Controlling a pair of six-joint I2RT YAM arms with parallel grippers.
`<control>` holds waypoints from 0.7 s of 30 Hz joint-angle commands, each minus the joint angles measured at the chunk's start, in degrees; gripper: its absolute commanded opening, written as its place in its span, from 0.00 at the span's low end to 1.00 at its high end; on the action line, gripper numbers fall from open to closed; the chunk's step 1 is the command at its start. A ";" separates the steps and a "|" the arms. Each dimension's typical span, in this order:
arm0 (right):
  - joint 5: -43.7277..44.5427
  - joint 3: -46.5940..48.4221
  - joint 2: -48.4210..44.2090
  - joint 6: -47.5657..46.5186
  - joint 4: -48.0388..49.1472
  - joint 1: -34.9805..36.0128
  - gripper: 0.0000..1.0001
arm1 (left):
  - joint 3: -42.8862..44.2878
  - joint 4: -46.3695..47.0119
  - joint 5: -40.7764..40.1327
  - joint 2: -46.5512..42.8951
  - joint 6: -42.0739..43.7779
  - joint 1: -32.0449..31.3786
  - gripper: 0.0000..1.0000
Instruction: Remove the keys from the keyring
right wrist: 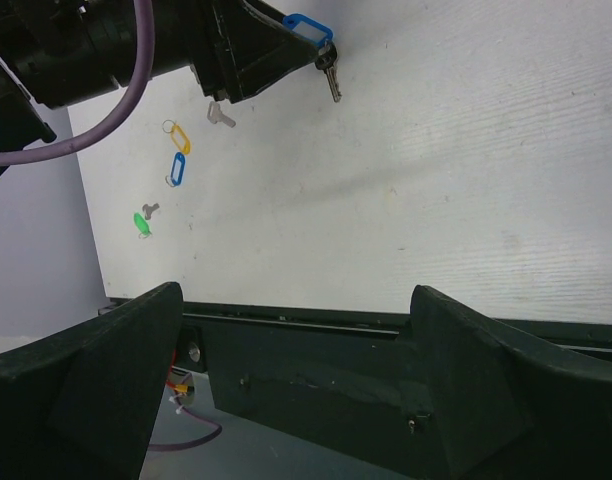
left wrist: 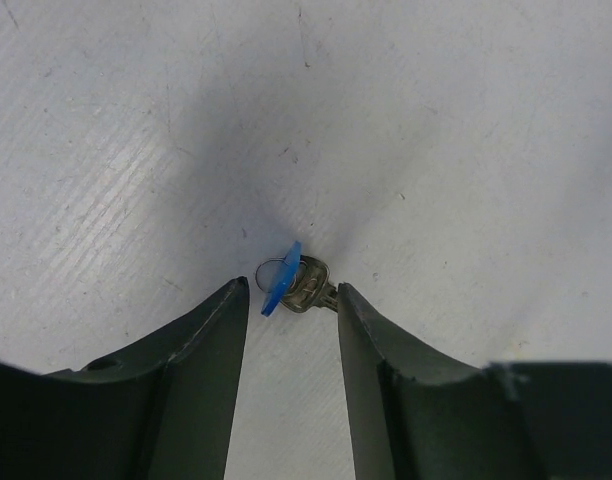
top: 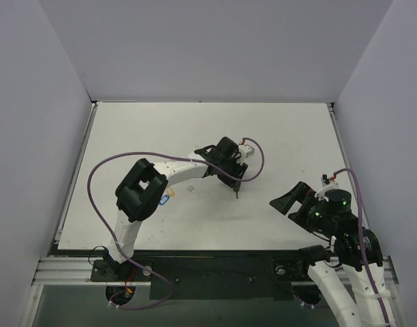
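Note:
My left gripper points down at the middle of the table, closing on a blue-tagged key. In the left wrist view the blue tag stands on edge between my fingertips, with its silvery key touching the right finger and a small keyring behind. The right wrist view shows the tag at the gripper tip and the key hanging. My right gripper is open and empty at the front right.
Loose pieces lie on the table to the left: a yellow tag, a second blue tag, a green tag with a small key, and a bare key. The black front rail lies under my right gripper.

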 commanded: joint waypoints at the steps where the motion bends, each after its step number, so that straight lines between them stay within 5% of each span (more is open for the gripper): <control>1: -0.47 1.69 0.97 -0.28 -0.26 0.29 0.91 | 3.42 -0.51 -0.29 0.47 1.22 0.11 0.49; 12: -0.38 2.48 1.86 -0.54 -0.18 0.38 0.91 | 5.61 -1.56 1.73 2.22 1.93 0.11 0.27; 18: -0.47 2.22 1.59 -0.36 -0.35 0.38 0.91 | 5.88 -1.56 2.87 2.14 1.84 0.11 0.00; 21: -0.38 2.66 1.42 -0.10 -0.53 0.29 0.91 | 5.88 -1.47 2.52 1.97 1.84 0.11 0.03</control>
